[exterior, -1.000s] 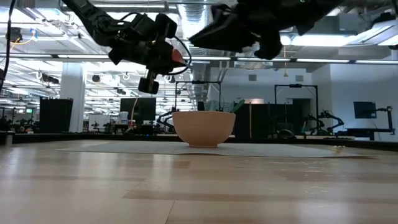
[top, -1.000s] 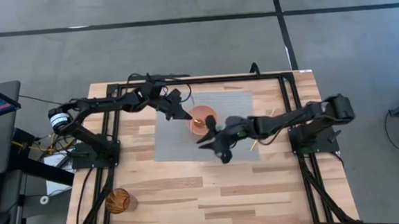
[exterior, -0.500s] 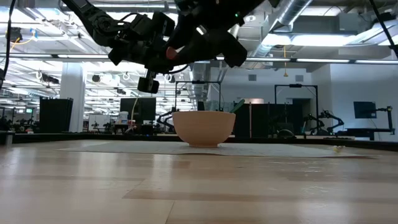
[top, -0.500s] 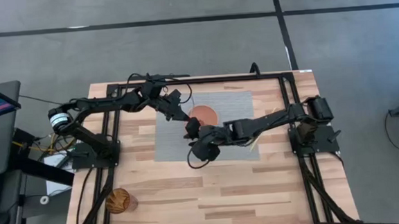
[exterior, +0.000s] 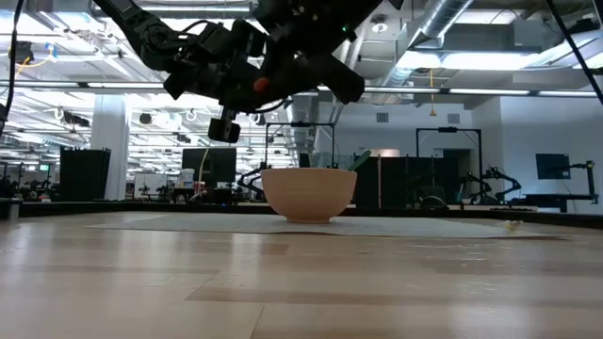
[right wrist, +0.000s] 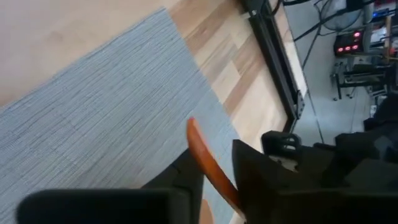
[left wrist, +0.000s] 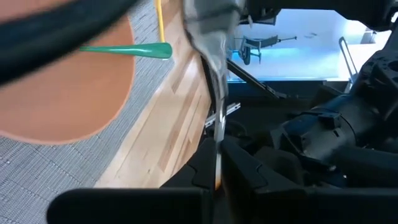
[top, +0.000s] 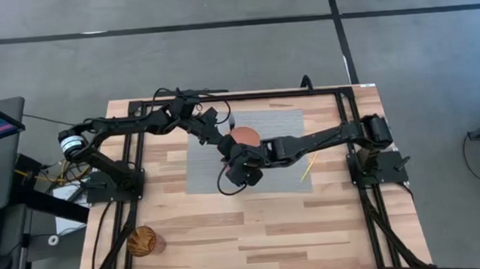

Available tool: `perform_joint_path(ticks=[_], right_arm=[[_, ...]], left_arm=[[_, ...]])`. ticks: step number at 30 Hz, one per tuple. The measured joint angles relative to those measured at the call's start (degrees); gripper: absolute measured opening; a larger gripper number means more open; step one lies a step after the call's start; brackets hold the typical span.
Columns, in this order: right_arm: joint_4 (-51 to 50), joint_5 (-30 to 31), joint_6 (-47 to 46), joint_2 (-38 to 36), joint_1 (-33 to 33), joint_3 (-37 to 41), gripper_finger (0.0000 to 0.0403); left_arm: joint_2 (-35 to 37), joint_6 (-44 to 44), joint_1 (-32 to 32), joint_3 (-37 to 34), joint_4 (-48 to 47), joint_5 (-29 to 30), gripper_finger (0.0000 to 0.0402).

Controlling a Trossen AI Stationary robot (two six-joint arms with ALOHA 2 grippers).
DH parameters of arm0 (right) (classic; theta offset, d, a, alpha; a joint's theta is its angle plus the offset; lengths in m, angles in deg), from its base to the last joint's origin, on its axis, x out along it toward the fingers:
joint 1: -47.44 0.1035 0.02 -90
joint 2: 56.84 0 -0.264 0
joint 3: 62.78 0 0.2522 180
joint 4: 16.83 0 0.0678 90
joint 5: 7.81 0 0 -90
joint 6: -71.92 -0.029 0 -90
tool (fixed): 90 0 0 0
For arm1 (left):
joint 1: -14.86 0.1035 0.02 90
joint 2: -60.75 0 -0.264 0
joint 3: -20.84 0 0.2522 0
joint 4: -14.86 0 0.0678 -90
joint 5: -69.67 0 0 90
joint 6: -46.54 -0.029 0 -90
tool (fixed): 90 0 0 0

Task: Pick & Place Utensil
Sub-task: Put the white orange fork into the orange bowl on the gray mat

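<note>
A terracotta bowl (top: 244,136) stands on the grey mat (top: 205,174); in the left wrist view it (left wrist: 56,93) holds a green utensil. My left gripper (top: 220,144) hovers at the bowl's left rim, shut on a silver metal utensil (left wrist: 214,93). My right gripper (top: 240,169) hangs over the mat just near-left of the bowl, shut on an orange utensil (right wrist: 208,162). Both grippers sit high above the bowl (exterior: 309,193) in the low view. A thin yellow utensil (top: 306,168) lies flat at the mat's right edge. My left gripper pinches the silver utensil's slim shaft (left wrist: 217,165) between its two fingers; the broad end (left wrist: 208,31) sticks out past the fingertips. The utensil is lifted clear, beside the bowl. My right gripper pinches the orange utensil (right wrist: 214,177) between its two fingers; the narrow free end (right wrist: 191,127) juts beyond them over the mat, lifted clear.
A round wooden object (top: 142,239) sits near the table's near-left corner. Black frame rails (top: 337,91) run along the far and side edges. Bare wood lies open across the near half of the table (top: 255,242).
My right arm has swung toward the table's left, carrying its gripper from right of the bowl's near side to the bowl's near-left side, close to my left gripper. The yellow utensil, earlier partly under the arm, now shows.
</note>
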State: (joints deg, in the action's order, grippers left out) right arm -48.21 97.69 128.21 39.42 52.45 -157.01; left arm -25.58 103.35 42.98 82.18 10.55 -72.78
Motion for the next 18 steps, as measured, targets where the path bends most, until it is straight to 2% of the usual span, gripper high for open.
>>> perform_joint_path(ticks=[10,14,18], right_arm=[[-1.2,-0.3,0.5,-0.2,-0.5,0.2,0.0007],[-1.7,-0.1,-3.1,-0.3,-0.4,0.2,0.0006],[-3.1,4.3,-7.2,-0.3,-0.4,0.2,0.0003]], left_arm=[[0.1,0.0,0.0,0.0,0.1,-0.6,0.0045],[0.1,0.0,0.0,0.0,0.1,0.1,0.0063],[0.1,0.0,0.0,0.0,0.7,0.4,0.0076]])
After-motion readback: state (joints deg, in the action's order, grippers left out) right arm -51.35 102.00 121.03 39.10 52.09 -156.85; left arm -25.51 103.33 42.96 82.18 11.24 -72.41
